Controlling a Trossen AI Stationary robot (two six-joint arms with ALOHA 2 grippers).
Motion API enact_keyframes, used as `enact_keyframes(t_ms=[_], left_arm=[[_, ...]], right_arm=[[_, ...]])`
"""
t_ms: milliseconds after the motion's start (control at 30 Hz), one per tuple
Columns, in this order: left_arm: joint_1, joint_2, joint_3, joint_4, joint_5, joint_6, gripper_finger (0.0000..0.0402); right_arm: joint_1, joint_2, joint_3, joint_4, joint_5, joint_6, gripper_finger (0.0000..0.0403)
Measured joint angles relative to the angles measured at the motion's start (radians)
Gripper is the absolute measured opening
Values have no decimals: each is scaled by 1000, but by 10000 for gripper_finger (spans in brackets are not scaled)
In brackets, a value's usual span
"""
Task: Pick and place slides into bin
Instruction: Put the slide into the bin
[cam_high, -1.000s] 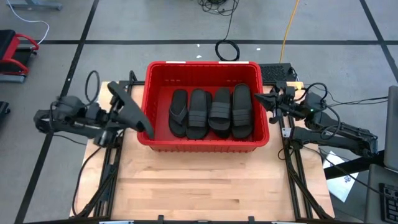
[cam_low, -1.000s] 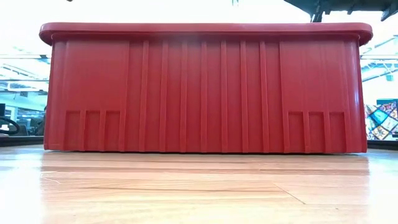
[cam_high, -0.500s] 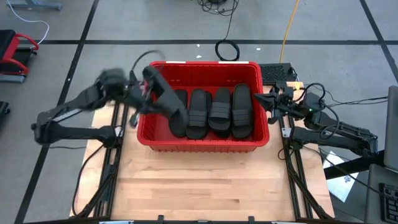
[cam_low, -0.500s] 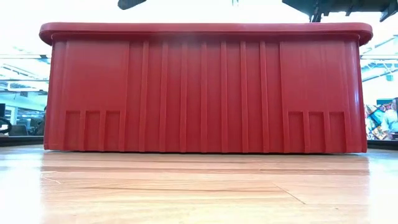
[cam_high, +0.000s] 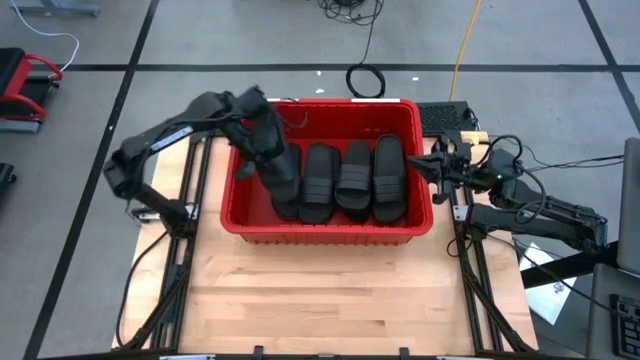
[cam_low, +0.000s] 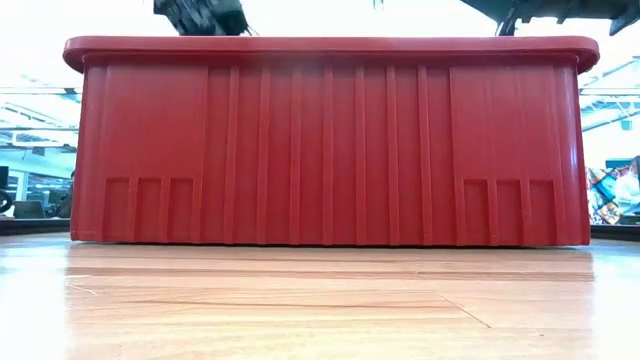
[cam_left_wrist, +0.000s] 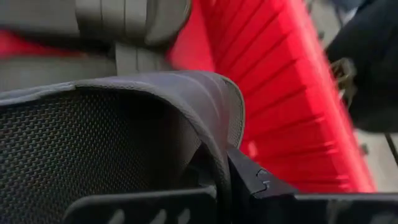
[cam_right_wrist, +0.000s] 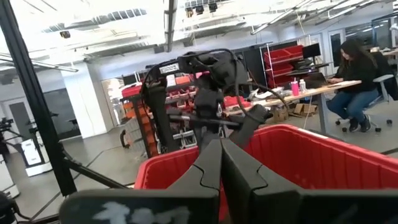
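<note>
Slide (cam_high: 277, 165) hangs in left tool (cam_high: 252, 128) over bin (cam_high: 325, 232).

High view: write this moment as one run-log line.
left end effector: holding sandal over bin | right end effector: shut, beside bin

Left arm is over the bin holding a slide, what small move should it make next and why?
Probably lower and release: the left gripper holds a slide tilted over the red bin's left end, beside four slides already lying inside. The right gripper waits outside.
</note>
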Motion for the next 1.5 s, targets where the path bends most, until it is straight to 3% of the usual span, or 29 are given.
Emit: enact_keyframes(t_ms=[133,433,833,967,1167,1500], left_arm=[[-27,93,31,-50,-39,55,1],[-96,223,47,-135,-233,219,1],[-101,391,47,-116,-284,277,1],[-101,418,47,-110,-268,260,1],[-93,421,47,-107,-125,184,1],[-100,421,47,-70,-160,190,1]], right_arm=[[0,0,0,-25,0,0,0],[0,0,0,-59,-1,0,0],[0,0,0,-60,-1,0,0],[0,0,0,-60,-1,0,0],[0,0,0,-59,-1,0,0],[0,0,0,-59,-1,-2,0]])
